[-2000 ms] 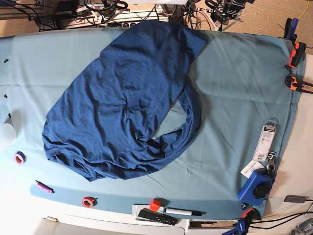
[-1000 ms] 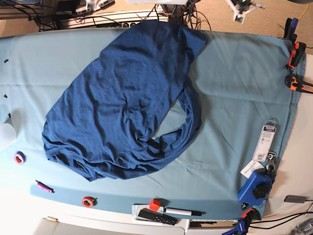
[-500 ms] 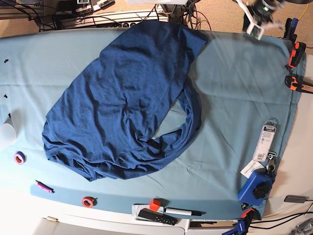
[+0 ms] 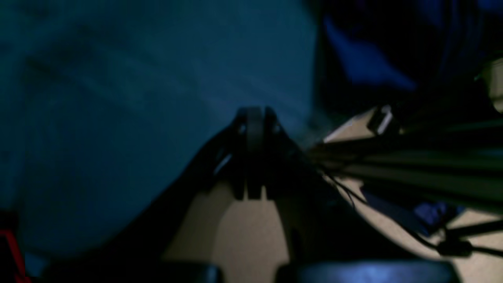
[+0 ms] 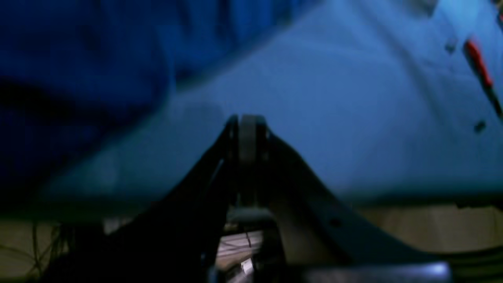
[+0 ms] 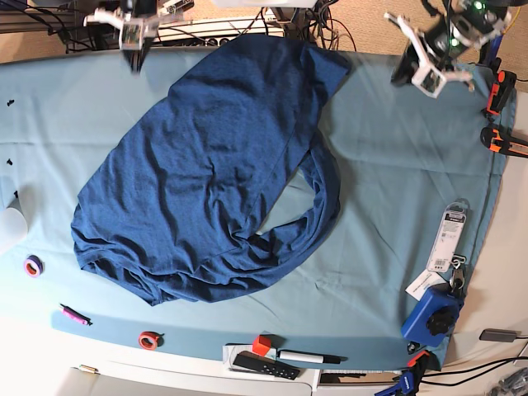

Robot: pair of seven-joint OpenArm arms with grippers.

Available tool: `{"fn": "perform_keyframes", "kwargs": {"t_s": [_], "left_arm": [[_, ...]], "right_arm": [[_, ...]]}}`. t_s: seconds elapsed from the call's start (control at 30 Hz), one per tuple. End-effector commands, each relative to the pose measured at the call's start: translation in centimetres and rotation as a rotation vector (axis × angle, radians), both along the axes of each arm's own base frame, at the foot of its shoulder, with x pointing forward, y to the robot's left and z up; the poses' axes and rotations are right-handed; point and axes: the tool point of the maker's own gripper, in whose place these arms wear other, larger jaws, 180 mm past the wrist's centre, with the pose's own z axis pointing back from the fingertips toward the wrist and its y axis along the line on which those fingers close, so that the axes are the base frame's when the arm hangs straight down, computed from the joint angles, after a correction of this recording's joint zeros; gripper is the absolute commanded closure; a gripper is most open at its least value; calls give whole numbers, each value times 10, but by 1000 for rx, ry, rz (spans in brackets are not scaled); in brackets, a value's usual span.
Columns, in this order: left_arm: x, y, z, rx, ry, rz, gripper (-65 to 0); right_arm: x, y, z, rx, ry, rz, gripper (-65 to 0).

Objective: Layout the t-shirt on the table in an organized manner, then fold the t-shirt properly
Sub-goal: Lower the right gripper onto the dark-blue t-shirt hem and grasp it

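Both claws, the left gripper (image 6: 404,73) and the right gripper (image 6: 137,58), are shut tight holding nothing, and the t-shirt (image 6: 206,165) lies bunched on the table (image 6: 396,165), so grabbing two layers could tangle it more.

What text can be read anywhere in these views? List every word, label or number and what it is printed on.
None can be read.
Packaged card at the table's right edge: printing too small to read.
White tag below it: printing too small.
Black remote-like item at the front rim: markings too small.
The t-shirt: plain, no print.
Both wrist views: too dark and blurred.
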Motion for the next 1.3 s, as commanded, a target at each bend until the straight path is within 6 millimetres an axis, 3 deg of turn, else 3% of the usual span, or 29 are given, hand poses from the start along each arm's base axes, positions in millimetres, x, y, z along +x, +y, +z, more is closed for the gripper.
{"fn": "perform_keyframes", "kwargs": {"t_s": [0.0, 0.33, 0.6, 0.73, 0.9, 1.03, 1.27], "left_arm": [[8, -3, 10, -14, -43, -12, 0], [59, -3, 38, -21, -202, 0, 0], [91, -12, 60, -80, -310, 50, 0], [108, -18, 68, -130, -354, 98, 0], [123, -23, 70, -185, -376, 155, 0], [121, -35, 56, -210, -344, 90, -4], [119, -34, 32, -213, -281, 65, -233]], "right_arm": [[8, 1, 12, -8, -49, 7, 0], [78, -4, 34, 25, -197, -15, 0], [133, -33, 78, -39, -353, -36, 0], [158, -39, 99, -108, -400, -22, 0], [183, -41, 129, -215, -467, -23, 0], [205, -44, 132, -247, -404, -30, 0], [251, -21, 133, -318, -295, 152, 0]]}}
